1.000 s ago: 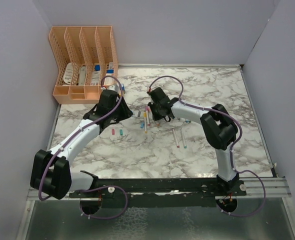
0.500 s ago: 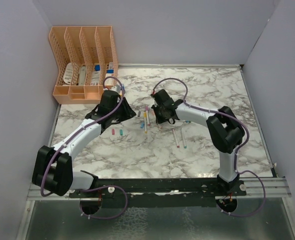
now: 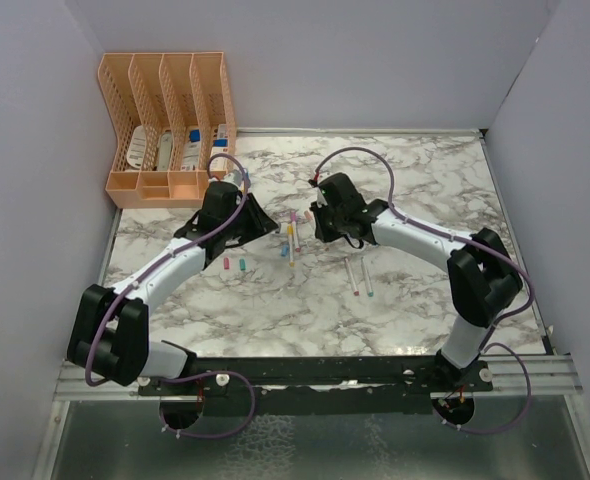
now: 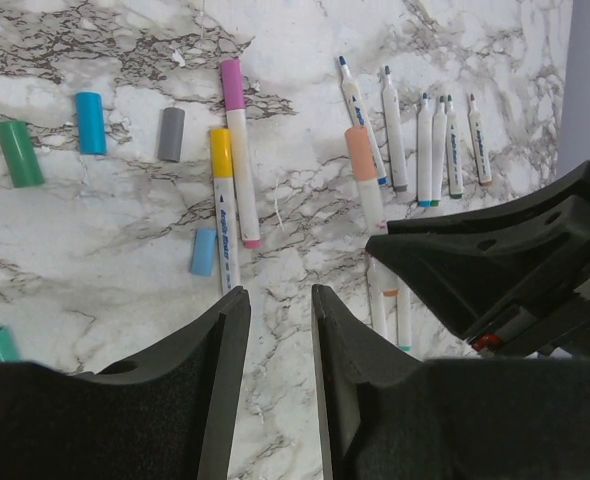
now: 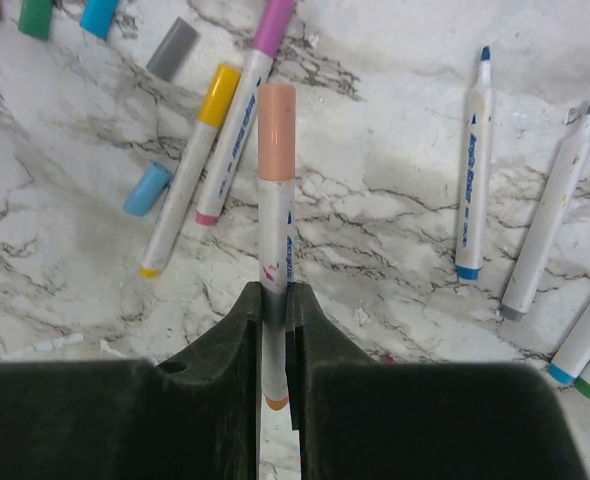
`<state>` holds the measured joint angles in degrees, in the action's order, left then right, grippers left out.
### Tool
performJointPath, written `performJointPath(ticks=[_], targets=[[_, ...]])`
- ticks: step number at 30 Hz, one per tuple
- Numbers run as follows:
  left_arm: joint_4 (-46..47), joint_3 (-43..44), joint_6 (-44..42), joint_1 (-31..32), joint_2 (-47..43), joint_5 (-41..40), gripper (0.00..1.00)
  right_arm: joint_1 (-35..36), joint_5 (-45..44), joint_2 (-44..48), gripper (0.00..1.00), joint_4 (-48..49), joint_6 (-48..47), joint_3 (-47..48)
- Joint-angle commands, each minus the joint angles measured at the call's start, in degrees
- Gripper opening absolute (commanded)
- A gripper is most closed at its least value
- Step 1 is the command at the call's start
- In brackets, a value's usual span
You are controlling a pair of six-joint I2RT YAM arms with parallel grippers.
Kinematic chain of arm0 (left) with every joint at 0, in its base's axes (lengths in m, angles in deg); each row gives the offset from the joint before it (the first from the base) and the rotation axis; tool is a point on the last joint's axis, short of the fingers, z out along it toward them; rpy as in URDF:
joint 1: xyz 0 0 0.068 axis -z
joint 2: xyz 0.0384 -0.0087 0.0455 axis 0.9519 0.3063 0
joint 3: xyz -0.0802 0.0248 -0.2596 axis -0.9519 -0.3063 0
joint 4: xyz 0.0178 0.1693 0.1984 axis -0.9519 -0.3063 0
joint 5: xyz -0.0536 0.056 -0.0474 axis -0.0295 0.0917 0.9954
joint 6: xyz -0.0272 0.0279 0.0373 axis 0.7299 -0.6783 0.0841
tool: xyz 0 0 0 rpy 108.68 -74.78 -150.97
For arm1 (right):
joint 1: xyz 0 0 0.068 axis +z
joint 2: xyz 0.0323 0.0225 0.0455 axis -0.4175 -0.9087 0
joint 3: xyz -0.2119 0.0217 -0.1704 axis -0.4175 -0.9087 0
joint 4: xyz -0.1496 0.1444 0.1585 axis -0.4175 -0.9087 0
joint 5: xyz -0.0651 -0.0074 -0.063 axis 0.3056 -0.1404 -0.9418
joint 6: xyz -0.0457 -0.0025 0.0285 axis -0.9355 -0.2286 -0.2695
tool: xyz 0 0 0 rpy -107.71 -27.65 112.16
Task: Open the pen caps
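**Grip state.** The right claw is clamping the white barrel of one pen, with its jaws closed hard against it. The left claw is holding nothing. Its jaws are standing narrowly apart, and bare desk is showing through the gap.

**Governing relation.** The peach cap is sitting on the end of the held pen that is pointing straight away from the right claw, so the pen's long axis is running in line with that claw's reach. In the left wrist view the cap is lying ahead of the left claw and off to its right. The left claw is the free one and the farther from it. Judgement: it is needing to swing right, close around the cap and pull along the pen's axis.

**Surface and room.** The marbled desk is lying flat around the work point, which is near the desk's middle, slightly toward the far edge. Loose caps and two capped pens are lying close by, leaving little room. An orange organiser is occupying the far-left corner.
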<state>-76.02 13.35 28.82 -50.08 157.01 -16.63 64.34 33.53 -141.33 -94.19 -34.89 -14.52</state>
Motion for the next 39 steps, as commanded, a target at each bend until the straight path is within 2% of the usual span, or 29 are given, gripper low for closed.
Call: performJointPath(ticks=[1,8,16,39], targets=[[3.79,0.64,1.59,-0.38,1.70,1.59,0.34,0.02,4.36,2.51,0.01,2.19,-1.64,-2.43],[5.79,2.78,2.22,-0.30,6.08,2.00,0.36,0.15,9.07,4.54,0.01,3.64,-1.84,-4.03],[8.16,4.66,3.13,0.32,9.37,2.53,0.52,0.36,12.97,5.52,0.01,3.93,-2.78,-4.14],[11.98,5.98,5.52,3.39,12.25,3.29,0.51,1.82,19.80,7.83,0.01,6.29,-2.64,-3.08]])
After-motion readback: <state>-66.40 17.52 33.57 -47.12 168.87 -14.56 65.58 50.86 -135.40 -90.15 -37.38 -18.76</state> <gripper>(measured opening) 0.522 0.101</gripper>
